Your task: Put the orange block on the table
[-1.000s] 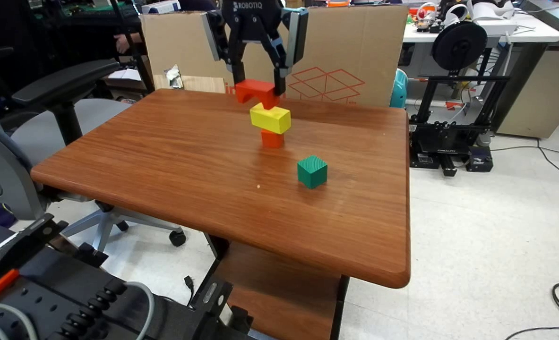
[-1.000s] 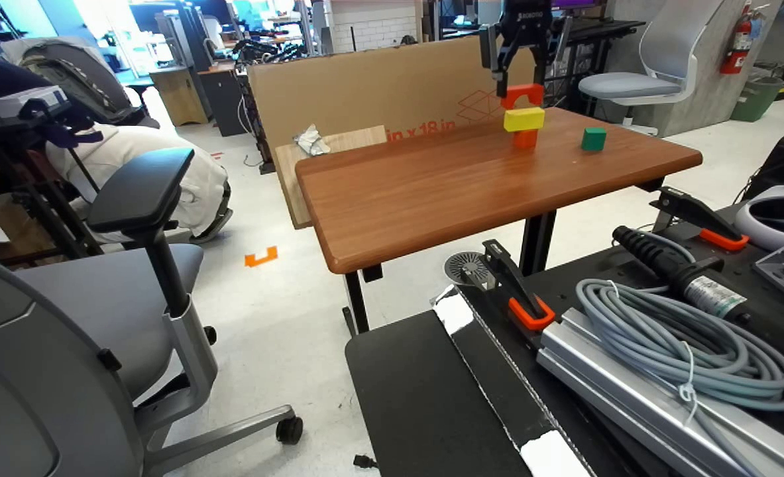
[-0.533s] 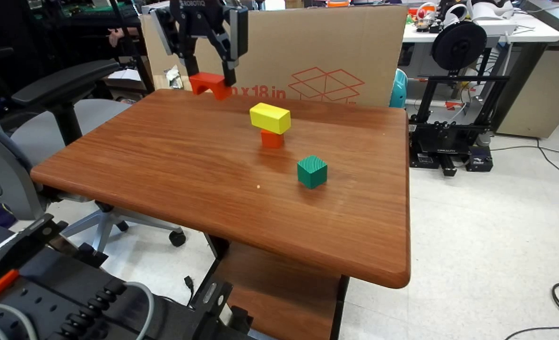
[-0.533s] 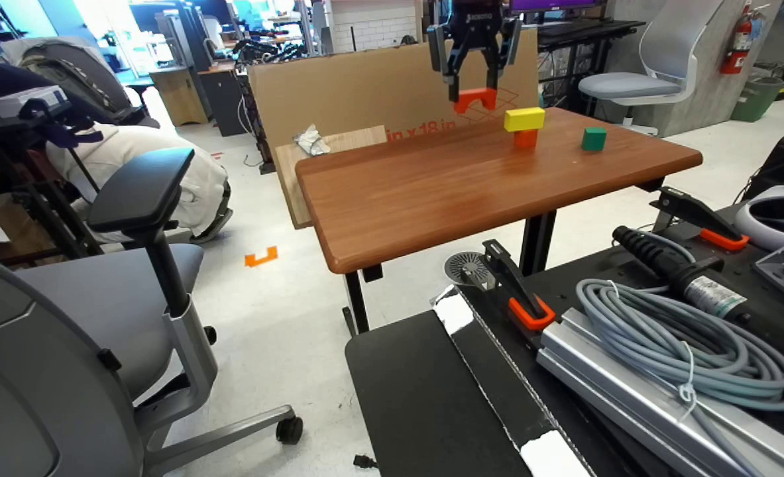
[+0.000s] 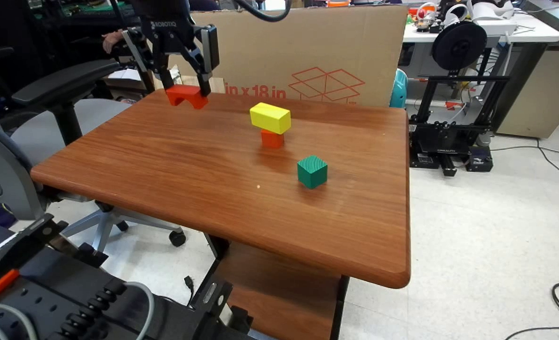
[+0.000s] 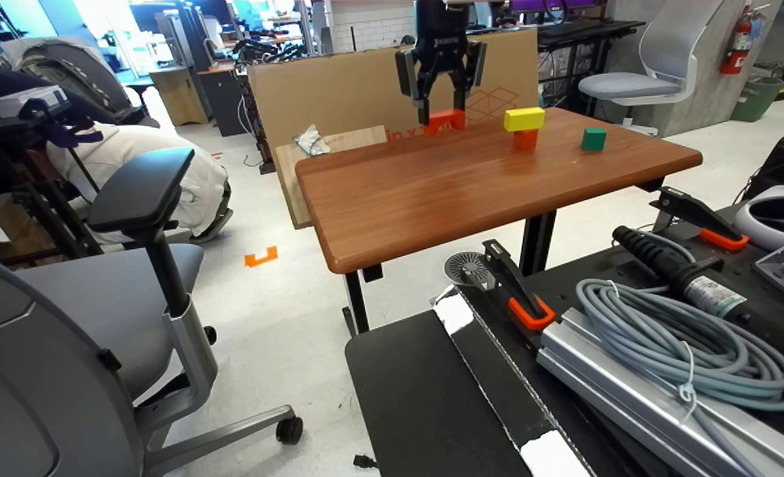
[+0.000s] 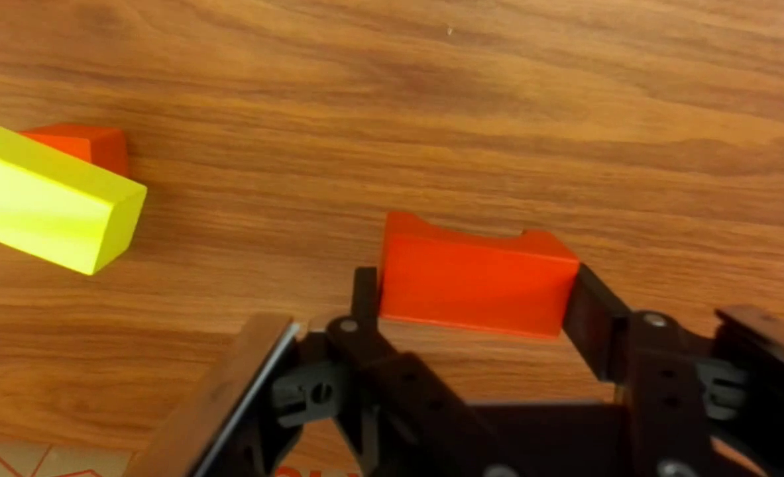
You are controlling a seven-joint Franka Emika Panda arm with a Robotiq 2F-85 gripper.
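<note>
The orange block (image 5: 184, 91) is orange-red with an arch cut out of its underside. My gripper (image 5: 186, 85) is shut on its two ends and holds it level in the air over the far part of the table (image 5: 189, 165). The block also shows in an exterior view (image 6: 445, 117) and between the fingers in the wrist view (image 7: 474, 285). The wood-grain table top lies below it, with a gap between. The yellow block (image 5: 270, 118) rests across a smaller orange-red block (image 5: 272, 140), to the right of my gripper in both exterior views.
A green cube (image 5: 312, 172) stands on the table, nearer than the yellow stack. A cardboard sheet (image 5: 326, 52) stands upright behind the far table edge. A chair (image 5: 66, 118) stands by the table's left side. In the wrist view the yellow block (image 7: 40, 199) lies at the left.
My gripper carried the orange block from just above the yellow block to the left in both exterior views. It rose, then came lower in the last half second. The yellow stack and green cube stayed still.
</note>
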